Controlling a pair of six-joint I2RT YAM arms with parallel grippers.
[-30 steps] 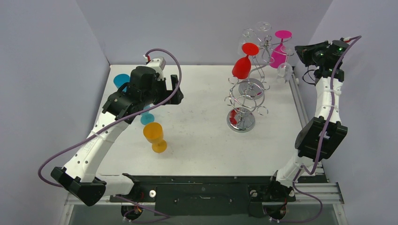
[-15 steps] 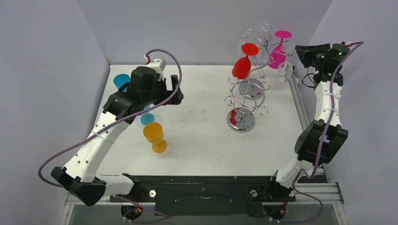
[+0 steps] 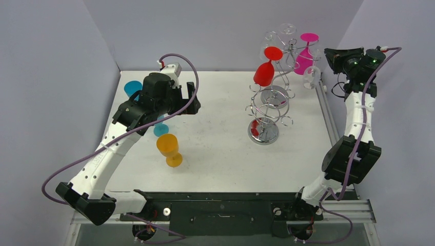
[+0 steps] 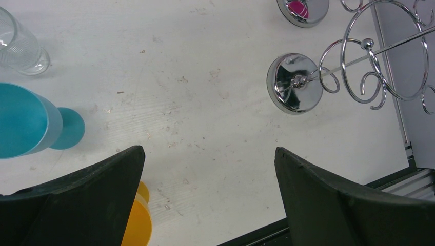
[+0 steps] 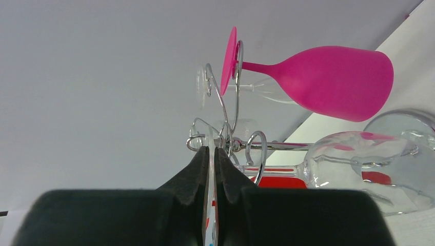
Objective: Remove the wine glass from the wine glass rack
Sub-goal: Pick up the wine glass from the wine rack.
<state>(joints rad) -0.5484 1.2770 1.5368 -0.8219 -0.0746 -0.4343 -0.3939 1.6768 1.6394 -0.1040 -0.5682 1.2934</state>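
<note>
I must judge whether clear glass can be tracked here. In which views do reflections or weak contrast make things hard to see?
Top external view: the clear glasses almost vanish against the grey wall. Left wrist view: the chrome base mirrors its surroundings. Right wrist view: the held clear glass shows pink and red patches; the right gripper is nearly black.

The right arm has moved. Its wrist (image 3: 365,60) has swung outward to the right, toward the side wall (image 3: 405,102). Its elbow (image 3: 353,160) has sunk lower and closer to the near edge of the bench (image 3: 215,154), so the forearm now stands steeper. The right gripper (image 3: 328,53) has edged slightly right, away from the rack (image 3: 269,110). The purple cable (image 3: 392,50) over the wrist has shifted right too.
</note>
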